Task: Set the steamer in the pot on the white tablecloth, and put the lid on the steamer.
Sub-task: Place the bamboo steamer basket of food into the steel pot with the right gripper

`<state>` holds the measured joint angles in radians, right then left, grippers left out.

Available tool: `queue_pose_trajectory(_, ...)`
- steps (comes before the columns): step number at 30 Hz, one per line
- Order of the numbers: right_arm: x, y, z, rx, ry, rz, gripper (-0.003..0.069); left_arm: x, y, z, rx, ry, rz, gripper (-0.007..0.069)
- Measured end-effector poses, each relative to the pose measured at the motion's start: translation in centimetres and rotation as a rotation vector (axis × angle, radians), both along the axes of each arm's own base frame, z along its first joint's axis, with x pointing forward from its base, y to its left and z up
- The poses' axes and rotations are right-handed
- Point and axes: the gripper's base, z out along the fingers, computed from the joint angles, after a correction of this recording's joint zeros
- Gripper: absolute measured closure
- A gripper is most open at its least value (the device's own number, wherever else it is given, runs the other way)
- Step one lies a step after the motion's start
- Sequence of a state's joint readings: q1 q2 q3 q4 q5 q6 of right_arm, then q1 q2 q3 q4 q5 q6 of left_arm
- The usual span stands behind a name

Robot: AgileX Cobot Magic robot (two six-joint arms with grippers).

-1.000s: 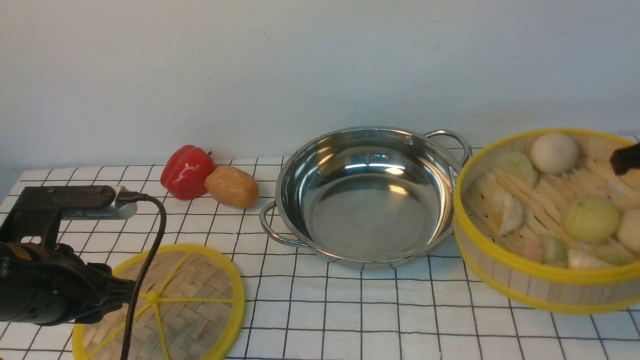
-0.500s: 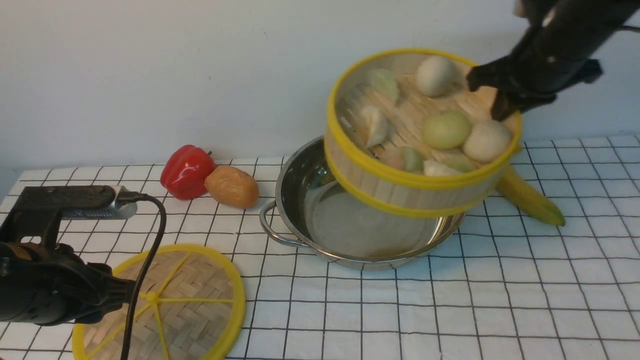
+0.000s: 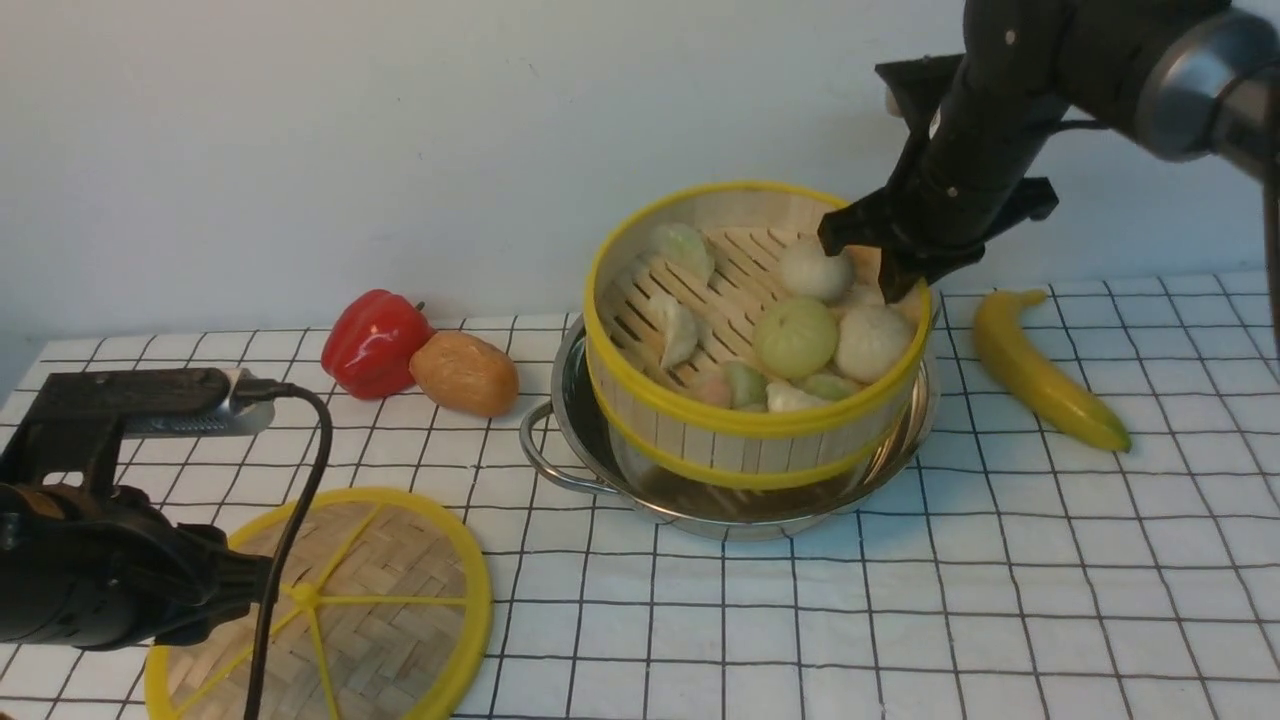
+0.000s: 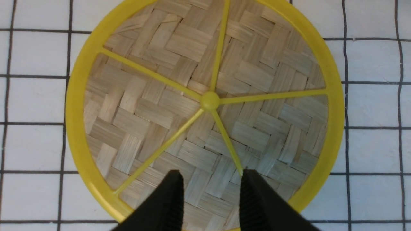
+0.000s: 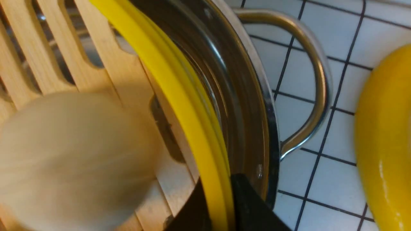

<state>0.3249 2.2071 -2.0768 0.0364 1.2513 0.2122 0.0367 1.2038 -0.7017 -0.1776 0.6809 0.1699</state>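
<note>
We find the steamer (image 3: 755,420) right of centre in the front view, within the outline of the pot (image 3: 735,522). It sits tilted, and its lower yellow band shows inside the pot's rim. We cannot tell whether its underside touches the pot floor.

The right end effector (image 3: 875,262), upper right of the frame, is pinching the steamer's yellow rim; the right wrist view shows one fingertip on each side of the basket wall. Inside the steamer we note pale buns and dumplings on a slatted floor, among them a greenish round bun (image 3: 796,338) and a white bun (image 3: 874,343) just beside it.

The lid (image 3: 385,600) lies flat at the lower left of the frame, on the white tablecloth (image 3: 1010,640) that covers the counter. It is well apart from the steamer, its spokes meeting at a central hub. The left end effector (image 4: 212,189) is spread and holds nothing; its fingertips appear over the lid in the left wrist view. They do not touch it.

At the left of the frame, behind the lid, we record a red bell pepper (image 3: 375,345) touching a brown potato-like item (image 3: 464,373). A yellow banana (image 3: 1045,375) lies at the right of the frame, near the pot and apart from it. One loop handle (image 3: 560,470) of the pot shows at its left side.
</note>
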Motion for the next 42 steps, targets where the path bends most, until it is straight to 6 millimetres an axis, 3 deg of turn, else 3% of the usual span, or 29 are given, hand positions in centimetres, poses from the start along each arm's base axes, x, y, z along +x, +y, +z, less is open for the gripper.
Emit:
queue_pose_trajectory(15, 1.1, 0.5, -4.1, -0.004, 0.058, -0.005, 0.0601, 0.0, -0.1, 0.0, -0.014, -0.001, 0.006, 0.0382)
queue_pose_trajectory(23, 1.9, 0.8, -5.1, 0.013, 0.031, -0.005, 0.0601, 0.0, -0.1, 0.0, -0.014, -0.002, 0.007, 0.0382)
queue_pose_trajectory(31, 2.4, 1.0, -7.7, 0.0, 0.07, 0.005, 0.0601, 0.0, -0.1, 0.0, -0.015, -0.002, 0.007, 0.0382)
queue_pose_trajectory(42, 2.5, 1.0, -7.9, -0.006, 0.065, 0.003, 0.058, 0.0, -0.1, 0.0, -0.015, -0.002, 0.007, 0.0382)
